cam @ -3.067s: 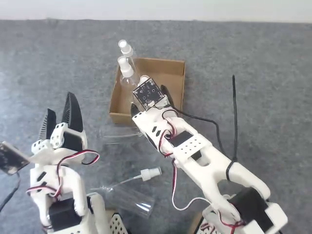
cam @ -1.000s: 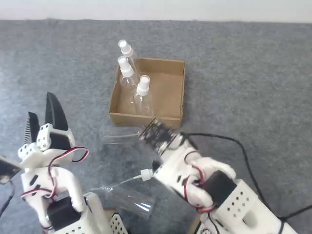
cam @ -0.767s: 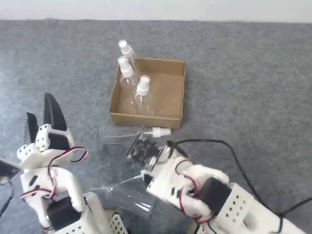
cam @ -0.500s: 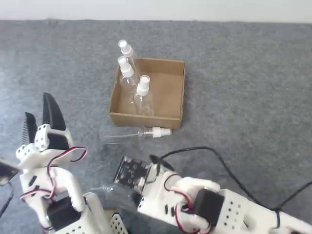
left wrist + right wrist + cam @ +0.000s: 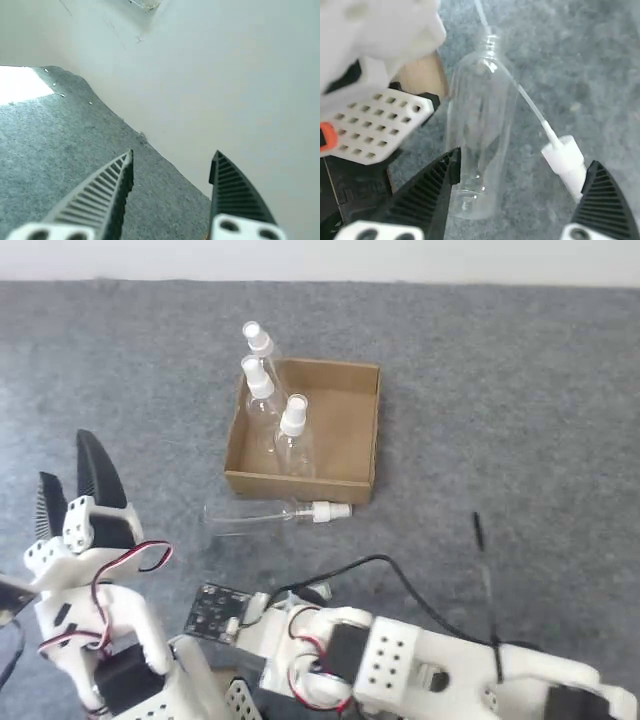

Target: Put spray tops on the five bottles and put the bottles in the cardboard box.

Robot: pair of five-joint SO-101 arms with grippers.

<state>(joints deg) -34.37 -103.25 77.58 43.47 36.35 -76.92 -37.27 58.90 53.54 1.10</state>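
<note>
Cardboard box sits on the grey counter, toward the far side. Two capped bottles stand in it: one in the far left corner and another a bit nearer the middle. A third capped bottle pokes up right at that same far left corner, and honestly I can't tell if it's inside the box or just behind it. A fourth bottle, spray top on, lies on its side on the counter just in front of the box's near wall.

The fifth bottle has no cap and lies on the counter near the arms' bases. Its loose spray top is just beside it, with the thin tube running along the bottle's side. The right gripper hangs over this pair with its jaws spread wide and nothing in them, one finger on each side of the bottle and top.

The left gripper is spread apart too and empty. It's raised at the near left of the counter, well apart from the box, pointing at the pale wall.
</note>
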